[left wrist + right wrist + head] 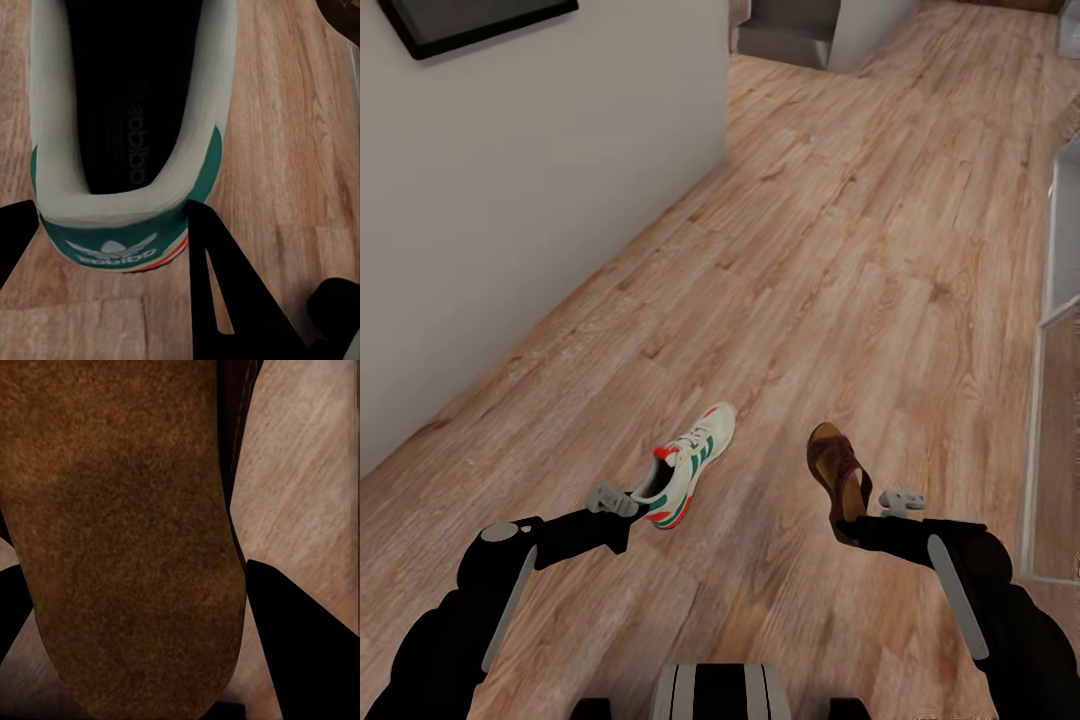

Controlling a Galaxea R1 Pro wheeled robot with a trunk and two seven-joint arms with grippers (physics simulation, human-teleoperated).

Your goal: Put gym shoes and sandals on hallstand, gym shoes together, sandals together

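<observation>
Above the floor [840, 250], the left gripper [112, 247] clamps the light, soft-walled sneaker [688, 466] at its stiffer heel, while the right gripper [127, 660] pinches the thin, stiff sandal [839, 474] by its heel.

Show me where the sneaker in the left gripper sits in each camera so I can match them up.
Head view: sneaker low and left of centre, heel at the left gripper.
Left wrist view: sneaker seen from the heel, opening upward, between the fingers.
Right wrist view: the sandal, no sneaker.
Shared landmark: the wood floor.
</observation>
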